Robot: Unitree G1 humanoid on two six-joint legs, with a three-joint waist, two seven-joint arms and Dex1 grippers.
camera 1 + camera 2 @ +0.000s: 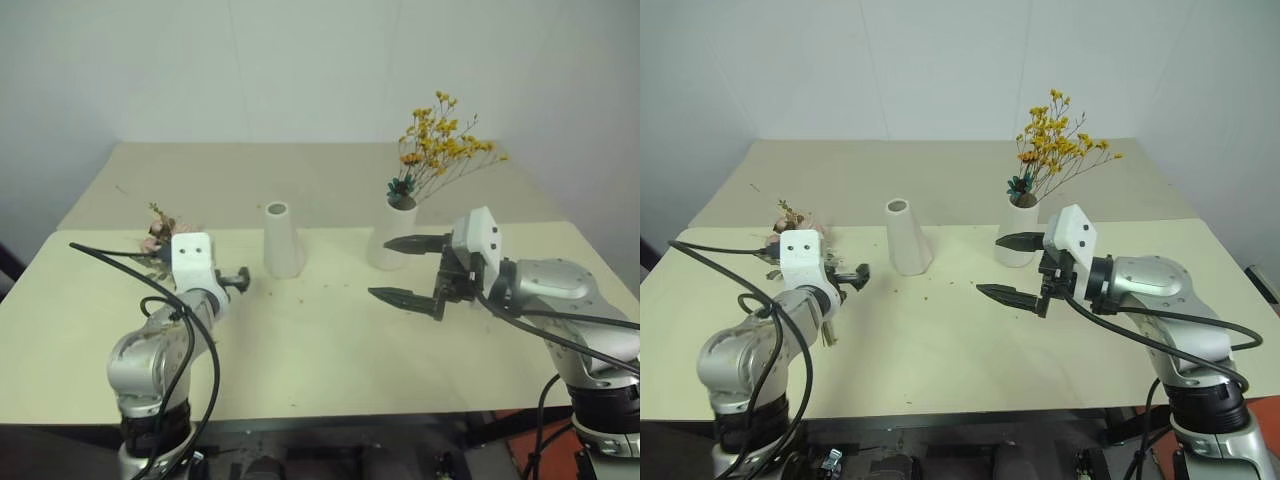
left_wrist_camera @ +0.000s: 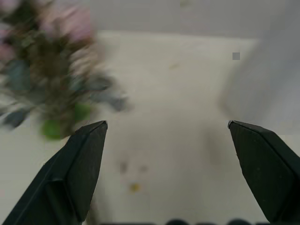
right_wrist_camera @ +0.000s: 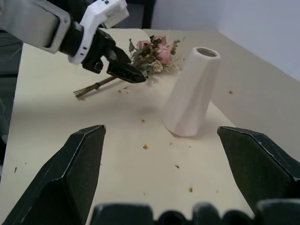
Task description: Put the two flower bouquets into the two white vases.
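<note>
Already the yellow-orange bouquet (image 1: 440,140) stood in the wider white vase (image 1: 392,240) at the right of the worktop (image 1: 320,370), its thin stems fanning up and to the right above the broad mouth; the slim white vase (image 1: 281,241) stood upright near the middle of the worktop, well apart from the wider one, its narrow mouth holding nothing; the pink rose bouquet (image 3: 152,51) lay flat on the worktop at the left, blooms toward the back and brown stem ends pointing toward the robot, clear of both vases.

The left hand (image 1: 850,278) hung just beside the rose bouquet, on the side nearer the robot, its two black fingers (image 2: 79,164) spread wide with nothing between them; from its wrist view the blurred pink blooms and grey-green leaves sat beyond one fingertip, not between the two; whether a fingertip touched a leaf could not be told.

The right hand (image 1: 400,270) floated above the worktop in front of the wider vase, pointing toward the slim vase, its fingers wide apart and holding nothing; small yellow crumbs (image 3: 146,146) lay scattered on the worktop around the slim vase.
</note>
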